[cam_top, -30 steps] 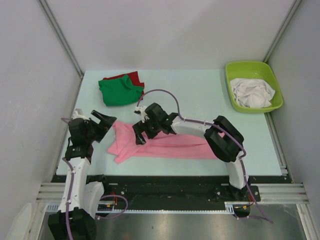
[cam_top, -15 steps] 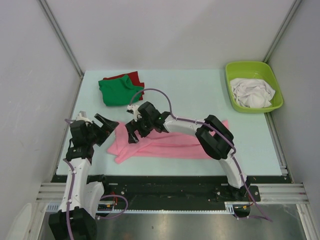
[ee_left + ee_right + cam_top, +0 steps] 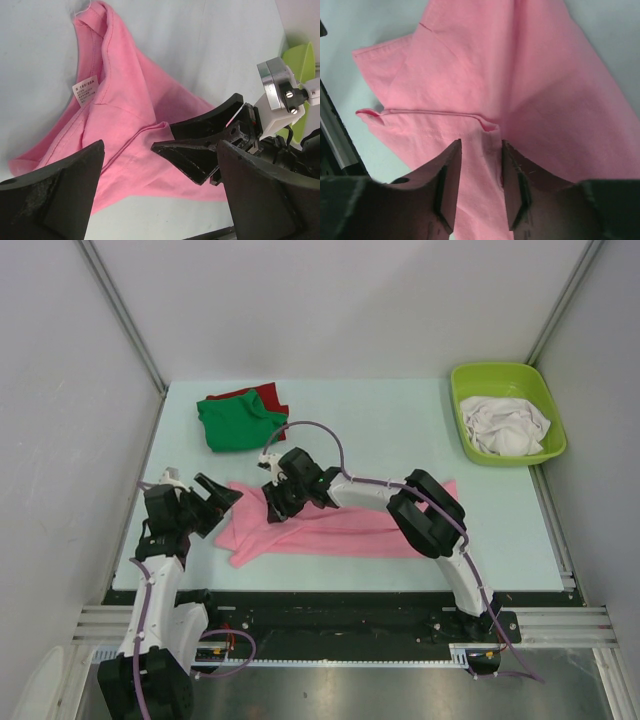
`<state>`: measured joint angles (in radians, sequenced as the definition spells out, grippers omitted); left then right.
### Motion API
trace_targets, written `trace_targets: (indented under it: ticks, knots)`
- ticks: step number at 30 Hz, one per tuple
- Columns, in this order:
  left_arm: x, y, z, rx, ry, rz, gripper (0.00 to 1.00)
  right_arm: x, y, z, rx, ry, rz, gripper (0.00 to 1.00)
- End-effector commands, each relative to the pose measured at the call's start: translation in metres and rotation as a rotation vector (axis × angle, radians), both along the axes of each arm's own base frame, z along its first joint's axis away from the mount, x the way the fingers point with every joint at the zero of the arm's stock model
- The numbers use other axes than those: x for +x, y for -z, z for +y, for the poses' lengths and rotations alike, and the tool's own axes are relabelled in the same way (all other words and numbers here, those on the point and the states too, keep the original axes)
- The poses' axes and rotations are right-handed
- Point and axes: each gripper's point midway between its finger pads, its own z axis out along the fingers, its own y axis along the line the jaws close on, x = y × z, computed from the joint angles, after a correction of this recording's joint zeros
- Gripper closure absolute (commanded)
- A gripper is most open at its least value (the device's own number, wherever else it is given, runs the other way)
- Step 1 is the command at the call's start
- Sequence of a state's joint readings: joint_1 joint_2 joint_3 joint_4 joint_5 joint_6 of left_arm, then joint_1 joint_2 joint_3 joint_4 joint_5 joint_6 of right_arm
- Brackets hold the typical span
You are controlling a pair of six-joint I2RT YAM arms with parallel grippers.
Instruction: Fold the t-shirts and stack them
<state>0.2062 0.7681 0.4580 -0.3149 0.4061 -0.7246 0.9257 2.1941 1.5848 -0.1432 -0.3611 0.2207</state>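
A large pink t-shirt [image 3: 345, 530] lies flattened across the near middle of the table, its neck label [image 3: 86, 90] showing in the left wrist view. My right gripper [image 3: 276, 508] is pressed down on the shirt's left part. Its jaws [image 3: 481, 142] are narrowed but still apart, with a fold of pink cloth [image 3: 490, 125] between them. My left gripper [image 3: 218, 502] hovers wide open at the shirt's left edge, holding nothing. A folded green t-shirt [image 3: 238, 425] lies on a red t-shirt [image 3: 266, 395] at the back left.
A lime-green tub [image 3: 500, 371] at the back right holds crumpled white t-shirts [image 3: 508, 426]. The right arm stretches across the pink shirt from the right. The right gripper's fingers [image 3: 200, 145] sit just in front of my left gripper's open jaws.
The right gripper moved a little left and down onto the pink shirt, and its jaws narrowed from wide open. The left gripper shifted slightly toward the shirt.
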Motion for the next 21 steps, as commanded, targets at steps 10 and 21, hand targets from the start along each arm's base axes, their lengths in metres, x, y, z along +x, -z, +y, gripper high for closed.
trace_targets:
  ticks: [10,21]
  knots:
    - [0.001,-0.005,-0.003,-0.002,0.034,-0.041,0.02,0.001,-0.023,-0.008,-0.017,0.047,-0.099,0.98]
    - [-0.002,-0.001,-0.004,-0.008,0.039,-0.032,0.02,-0.041,-0.068,-0.029,-0.104,0.061,-0.327,0.96]
